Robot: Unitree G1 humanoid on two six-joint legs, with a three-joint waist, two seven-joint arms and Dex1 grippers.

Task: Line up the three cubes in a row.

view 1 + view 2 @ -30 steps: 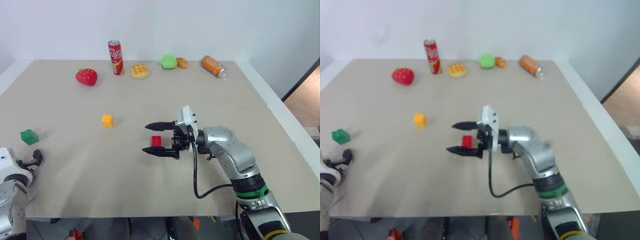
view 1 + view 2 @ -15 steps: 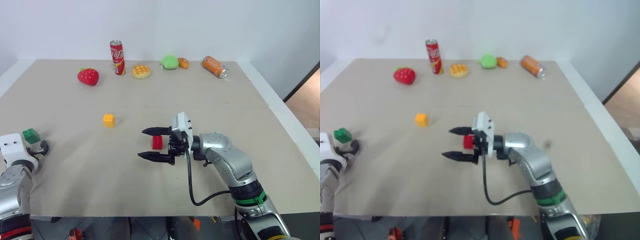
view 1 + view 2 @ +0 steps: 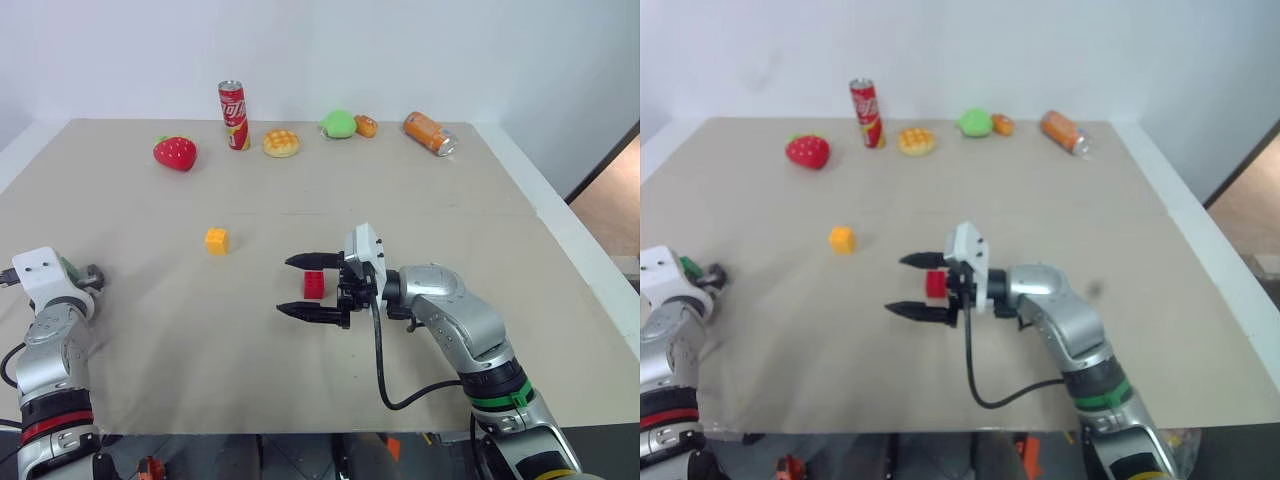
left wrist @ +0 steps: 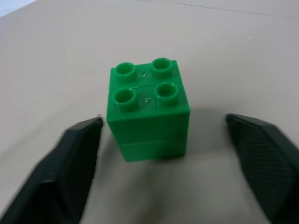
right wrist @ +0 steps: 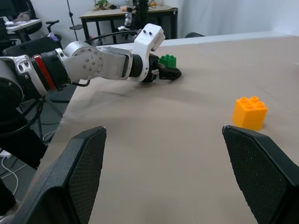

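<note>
Beige board covers the table [image 3: 420,200], which is backed by a plain white wall.

Left gripper [image 4: 163,135]: the green cube [image 4: 147,112] is bracketed by the two black fingers, which are held apart. One fingertip [image 4: 91,126] lies just beside the cube's side; the other is kept clear of it, and the cube rests on the board, studs up. In the head views this gripper is placed at the table's left edge, with the green cube almost hidden behind it.

Right gripper [image 3: 300,285]: the jaws are spread wide and pointed to the robot's left, near the table's centre. The red cube [image 3: 314,284] is seen between the two fingers, close to the gripper's base, and is not clamped.

The orange-yellow cube [image 3: 216,240] is set on the board between the two grippers, well apart from both, farther back than the red cube.

Along the far edge, a strawberry toy [image 3: 173,152], an upright red soda can [image 3: 233,115], a yellow bun toy [image 3: 281,143], a green toy [image 3: 337,123] and a tipped orange can [image 3: 428,132] are laid out.
</note>
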